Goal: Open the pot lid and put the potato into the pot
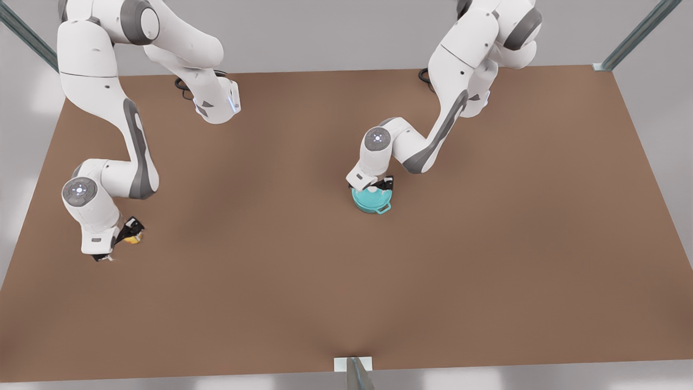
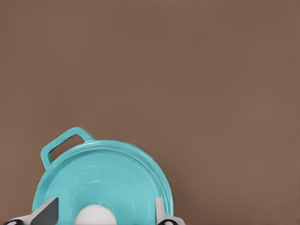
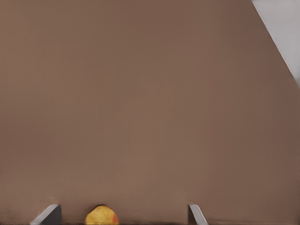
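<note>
The teal pot [image 1: 373, 206] stands mid-table with the pot lid [image 2: 110, 176] resting flat on it; one loop handle [image 2: 64, 146] sticks out. My left gripper [image 2: 104, 213] hangs just over the lid, open, its fingers [image 2: 46, 213] on either side of the white knob [image 2: 95, 215] without touching it. In the front view this is the arm on the right [image 1: 380, 185]. The yellow-orange potato [image 3: 101, 216] lies on the table at the front view's left [image 1: 133, 237]. My right gripper [image 3: 122, 214] is low around it, open, with the potato nearer one finger.
The brown table [image 1: 346, 281] spreads wide between the potato and the pot. Its edge and the grey floor show in the right wrist view [image 3: 281, 28]. Metal frame posts [image 1: 633, 38] stand at the far corners, and a bracket [image 1: 353, 364] sits on the near edge.
</note>
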{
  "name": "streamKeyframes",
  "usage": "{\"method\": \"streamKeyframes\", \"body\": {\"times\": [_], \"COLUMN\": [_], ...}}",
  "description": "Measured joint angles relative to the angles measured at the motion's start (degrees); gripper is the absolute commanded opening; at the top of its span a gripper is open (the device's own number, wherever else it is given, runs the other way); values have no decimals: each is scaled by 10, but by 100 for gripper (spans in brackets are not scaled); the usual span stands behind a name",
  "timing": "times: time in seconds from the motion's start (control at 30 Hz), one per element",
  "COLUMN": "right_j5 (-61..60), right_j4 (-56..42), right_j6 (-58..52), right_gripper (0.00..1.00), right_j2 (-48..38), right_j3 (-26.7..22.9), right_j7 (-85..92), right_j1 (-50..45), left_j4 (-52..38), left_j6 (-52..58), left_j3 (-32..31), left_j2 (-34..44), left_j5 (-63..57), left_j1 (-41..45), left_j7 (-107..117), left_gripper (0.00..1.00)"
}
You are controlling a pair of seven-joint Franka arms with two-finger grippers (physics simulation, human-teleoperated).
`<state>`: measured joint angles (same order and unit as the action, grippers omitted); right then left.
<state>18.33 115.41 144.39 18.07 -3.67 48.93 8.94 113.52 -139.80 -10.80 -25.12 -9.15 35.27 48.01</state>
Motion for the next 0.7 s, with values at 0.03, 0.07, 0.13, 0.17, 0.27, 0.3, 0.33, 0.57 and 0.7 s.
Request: {"method": "streamKeyframes", "body": {"times": [0.03, 0.07, 0.13, 0.17, 0.27, 0.3, 0.33, 0.57, 0.7], "right_j5": [7, 12, 20, 28, 46, 55, 63, 85, 87], "right_j4": [-1, -1, 0, 2, 16, 17, 18, -10, -29], "right_j6": [-12, -26, -57, -70, -96, -101, -106, -115, -110], "right_gripper": [100, 100, 100, 100, 100, 100, 100, 100, 100], "right_j2": [-2, -5, -10, -10, -1, 5, 13, 69, 100], "right_j3": [0, 1, 2, 2, 2, 1, 1, -5, -11], "right_j7": [8, 17, 31, 38, 56, 60, 63, 82, 90], "right_j1": [-2, -5, -7, -7, -5, -4, -4, -2, -1], "left_j4": [1, 6, 12, 14, 15, 16, 17, 26, 27], "left_j6": [-3, -6, -10, -11, -15, -16, -17, -18, -16], "left_j3": [0, 0, 0, 0, 0, 0, 0, 0, 1], "left_j2": [-2, -2, 0, 0, -2, -2, -2, -1, 3], "left_j5": [0, 0, 0, 0, 0, 0, 0, -3, -5], "left_j1": [1, 3, 7, 8, 8, 8, 8, 8, 8], "left_j7": [5, 10, 19, 23, 34, 38, 41, 61, 72], "left_gripper": [100, 100, 100, 100, 100, 100, 100, 46, 37]}}
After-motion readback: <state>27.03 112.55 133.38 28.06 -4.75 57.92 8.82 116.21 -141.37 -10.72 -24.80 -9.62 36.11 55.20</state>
